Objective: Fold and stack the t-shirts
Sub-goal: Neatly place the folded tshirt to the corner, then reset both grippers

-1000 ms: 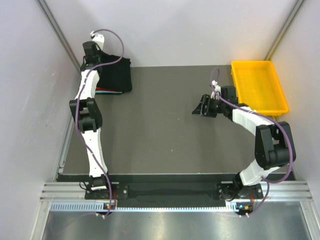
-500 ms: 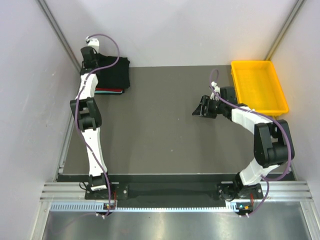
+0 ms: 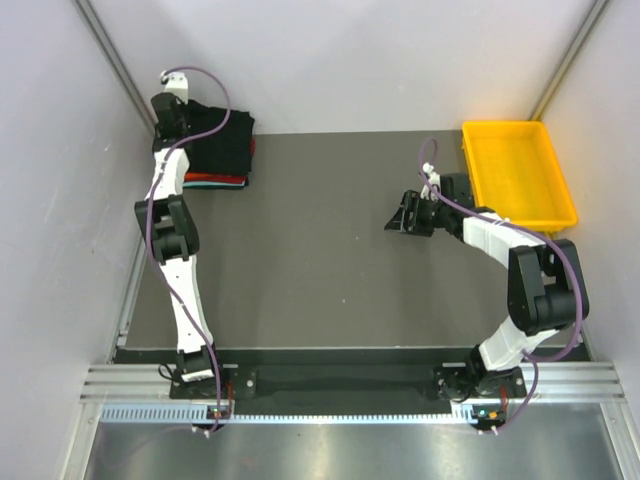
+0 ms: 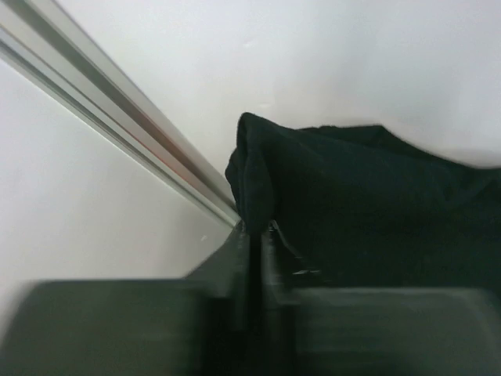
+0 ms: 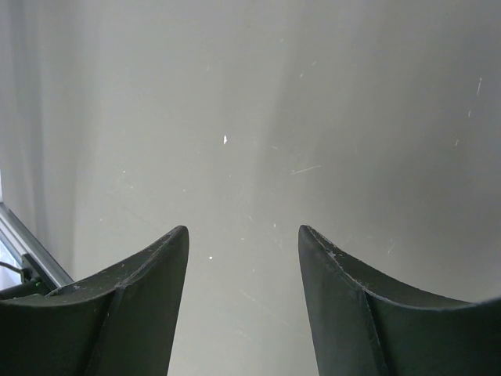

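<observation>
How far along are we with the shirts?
Done: the orange-red shirt and teal shirt lie stacked at the far-left corner. In hand: the left hand is shut on the black t-shirt atop them. Left: release it squarely. The right hand hangs open, empty.

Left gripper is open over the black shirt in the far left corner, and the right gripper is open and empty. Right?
No. The left gripper is shut, pinching the edge of the black shirt, as the left wrist view shows. It is in the far left corner, and the right gripper is open and empty.
</observation>
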`<state>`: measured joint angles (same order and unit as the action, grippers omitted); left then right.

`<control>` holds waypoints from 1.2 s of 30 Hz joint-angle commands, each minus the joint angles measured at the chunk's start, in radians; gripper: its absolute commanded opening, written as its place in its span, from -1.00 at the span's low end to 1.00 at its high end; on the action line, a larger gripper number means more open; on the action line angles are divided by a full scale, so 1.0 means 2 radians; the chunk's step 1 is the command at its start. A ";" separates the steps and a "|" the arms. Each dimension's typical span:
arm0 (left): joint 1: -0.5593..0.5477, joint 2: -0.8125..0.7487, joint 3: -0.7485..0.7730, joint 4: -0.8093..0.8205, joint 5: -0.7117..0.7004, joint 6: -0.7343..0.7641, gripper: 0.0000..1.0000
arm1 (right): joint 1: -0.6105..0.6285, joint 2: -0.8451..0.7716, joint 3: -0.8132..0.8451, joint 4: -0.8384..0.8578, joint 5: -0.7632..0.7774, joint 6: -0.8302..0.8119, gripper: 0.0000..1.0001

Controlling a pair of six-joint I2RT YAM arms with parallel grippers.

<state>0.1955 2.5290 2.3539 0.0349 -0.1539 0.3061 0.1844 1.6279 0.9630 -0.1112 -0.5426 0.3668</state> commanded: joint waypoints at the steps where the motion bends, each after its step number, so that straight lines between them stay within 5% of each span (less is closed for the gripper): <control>1: 0.008 -0.015 -0.017 0.086 -0.021 -0.017 -0.47 | -0.004 -0.006 0.015 0.022 0.002 -0.008 0.18; 4: 0.007 -0.058 -0.083 0.127 -0.005 -0.046 0.10 | -0.004 -0.006 0.019 0.020 0.002 -0.008 0.18; 10: 0.000 -0.108 -0.088 0.063 -0.016 -0.165 0.22 | -0.004 -0.024 0.026 0.004 0.013 -0.011 0.18; 17: -0.041 -0.178 -0.134 -0.079 0.073 -0.261 0.12 | -0.002 -0.042 0.039 -0.023 0.004 -0.001 0.19; 23: -0.133 -0.369 -0.333 -0.094 0.182 -0.283 0.06 | 0.000 -0.135 0.024 -0.079 0.027 0.003 0.22; 30: -0.275 -0.602 -0.577 -0.091 0.220 -0.307 0.59 | 0.001 -0.316 -0.013 -0.172 0.064 0.005 0.31; 31: -0.289 -0.625 -0.598 -0.082 0.230 -0.315 0.89 | 0.001 -0.334 -0.016 -0.178 0.065 0.005 0.45; 32: -0.293 -0.667 -0.643 -0.071 0.237 -0.318 0.98 | 0.001 -0.351 -0.026 -0.181 0.066 0.006 0.60; 34: -0.296 -0.703 -0.674 -0.068 0.233 -0.319 0.98 | 0.001 -0.400 -0.034 -0.186 0.078 0.005 0.99; 36: -0.296 -0.739 -0.694 -0.086 0.223 -0.310 0.98 | 0.001 -0.434 -0.044 -0.189 0.096 0.004 0.99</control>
<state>-0.4072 1.1099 1.0172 -0.1596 0.2955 -0.3012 0.1867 0.8295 0.9028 -0.4366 -0.4145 0.3763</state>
